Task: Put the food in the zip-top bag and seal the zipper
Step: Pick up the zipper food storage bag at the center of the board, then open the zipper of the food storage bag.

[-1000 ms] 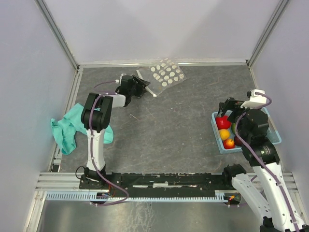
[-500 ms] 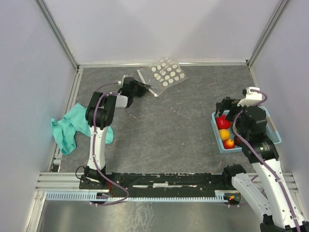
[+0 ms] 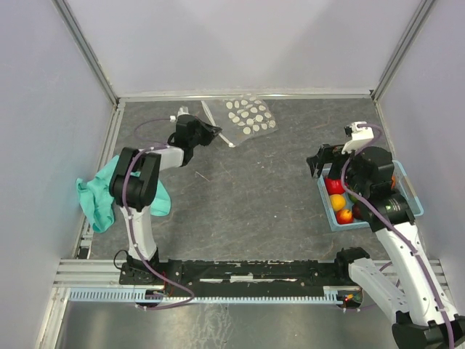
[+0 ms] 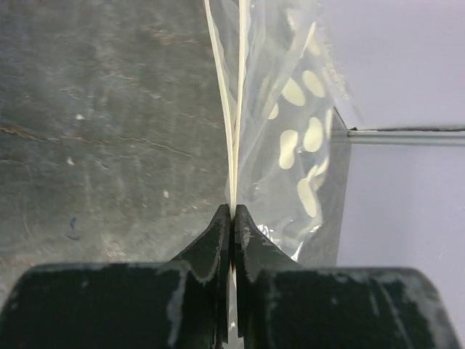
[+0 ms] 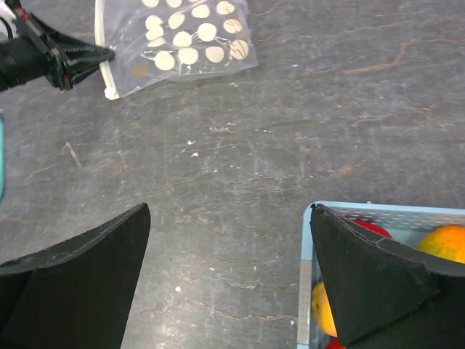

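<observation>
My left gripper has its jaws pressed together on the zipper, the whitish strip running straight out from between my fingertips, so the zip-top bag begins right at my tips and stretches away from me toward the back wall. From above, the bag lies on the far part of the table, its dotted panel to the right of my left gripper and its strip edge on the side I am pinching. The food is well apart from all that: red, orange and yellow pieces sit in the blue basket at the right edge of the table. My right gripper hangs over bare tabletop just beside the basket's left rim, fingers spread wide with nothing between them. The left wrist view alone shows the grip itself: two pale lines leave my tips close together and part a little farther out, with the clear dotted film rumpled to their right. The top view cannot resolve that contact, but it shows the teal cloth bunched at the table's left edge beside my left arm. The right wrist view adds the bag lying flat with its dots in rows and my left gripper's dark tip meeting the strip near its lower end, plus a corner of the basket with an orange piece and a sliver of red under my right finger.
</observation>
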Action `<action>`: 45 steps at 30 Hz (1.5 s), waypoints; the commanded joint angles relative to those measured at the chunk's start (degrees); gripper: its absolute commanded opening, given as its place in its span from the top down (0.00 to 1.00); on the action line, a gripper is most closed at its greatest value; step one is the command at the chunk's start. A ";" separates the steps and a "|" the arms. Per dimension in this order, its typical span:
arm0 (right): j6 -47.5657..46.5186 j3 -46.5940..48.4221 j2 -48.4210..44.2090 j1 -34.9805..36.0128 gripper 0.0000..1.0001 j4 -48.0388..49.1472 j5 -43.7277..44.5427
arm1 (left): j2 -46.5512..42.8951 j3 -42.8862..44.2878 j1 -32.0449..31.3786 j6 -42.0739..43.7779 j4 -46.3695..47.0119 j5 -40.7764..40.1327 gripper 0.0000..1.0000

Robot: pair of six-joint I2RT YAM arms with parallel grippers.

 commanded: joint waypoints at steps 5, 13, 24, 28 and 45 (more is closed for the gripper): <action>0.04 2.98 1.71 0.02 0.01 3.75 -12.46 | -19.70 -5.25 -2.07 17.42 -10.71 -5.58 0.97; 4.34 3.51 5.27 5.53 0.01 6.34 -14.87 | -35.61 -5.59 -5.75 32.72 -27.33 -9.56 0.97; 13.63 4.11 8.08 11.97 0.01 9.13 -12.14 | -51.61 -3.59 -12.15 46.39 -48.01 -14.30 0.97; 20.17 4.24 10.16 13.12 0.00 10.90 -11.66 | -54.76 -2.78 -15.35 48.19 -53.48 -17.03 0.97; 37.39 8.93 21.36 21.60 0.05 12.68 3.99 | -51.74 2.40 -33.60 48.09 -62.78 -37.39 0.97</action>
